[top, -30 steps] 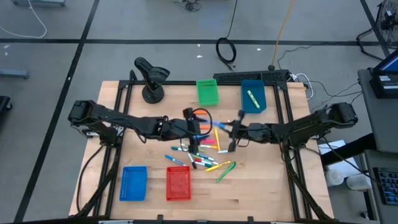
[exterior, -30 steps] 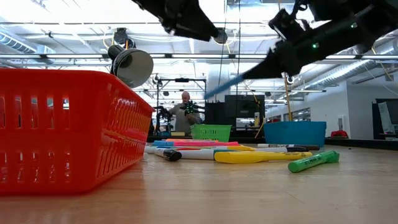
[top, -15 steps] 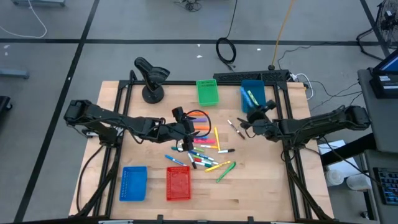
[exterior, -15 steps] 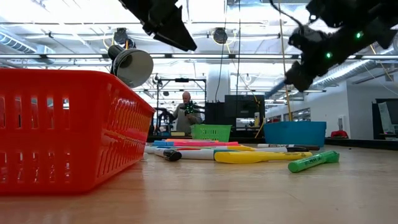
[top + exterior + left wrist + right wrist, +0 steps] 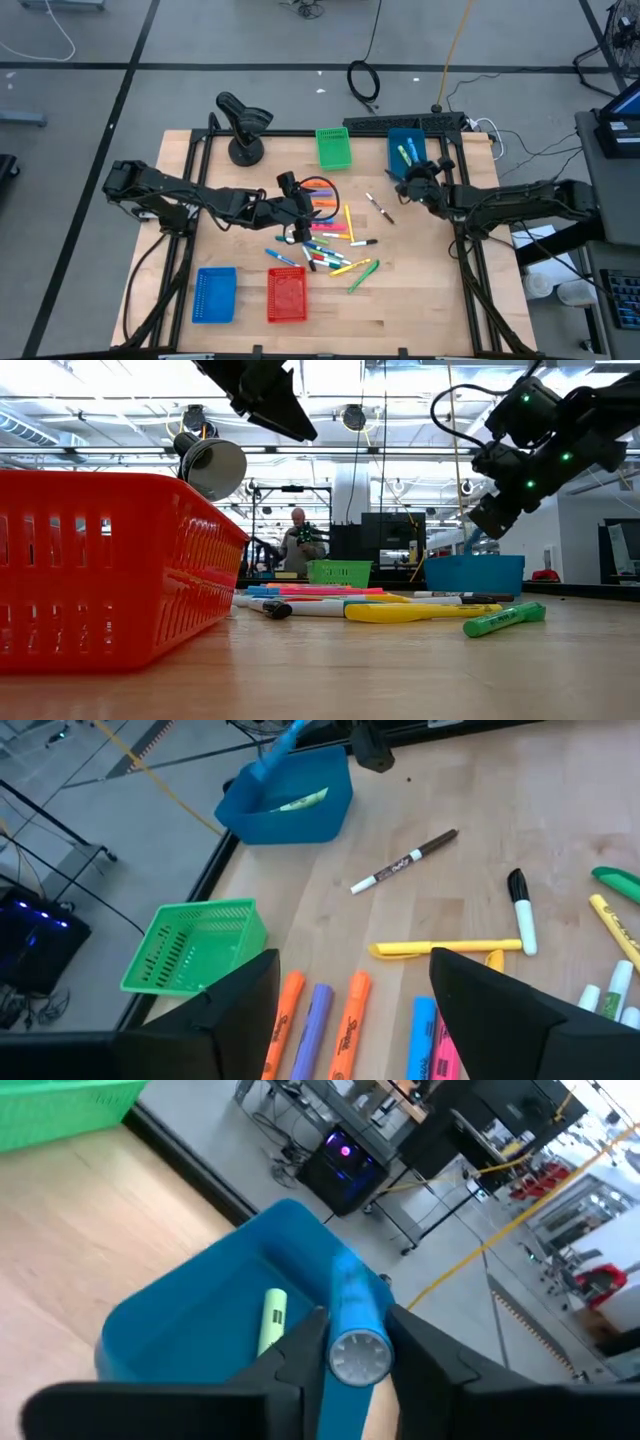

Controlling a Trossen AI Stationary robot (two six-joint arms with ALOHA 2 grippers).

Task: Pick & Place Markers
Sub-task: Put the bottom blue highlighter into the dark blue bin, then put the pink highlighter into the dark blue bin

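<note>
the right end effector pinches a blue marker just above the dark blue basket near the surface's far right corner: the placing step. next it should release over the basket, where a green marker lies. the left end effector, spread, hangs over the markers mid-surface, probably about to pick.

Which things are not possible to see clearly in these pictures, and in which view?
- High view: the left gripper covers the markers under it.
- High view: what the right gripper carries is too small; the right wrist view shows a blue marker.
- Low view: the red basket hides the table's left part.
</note>
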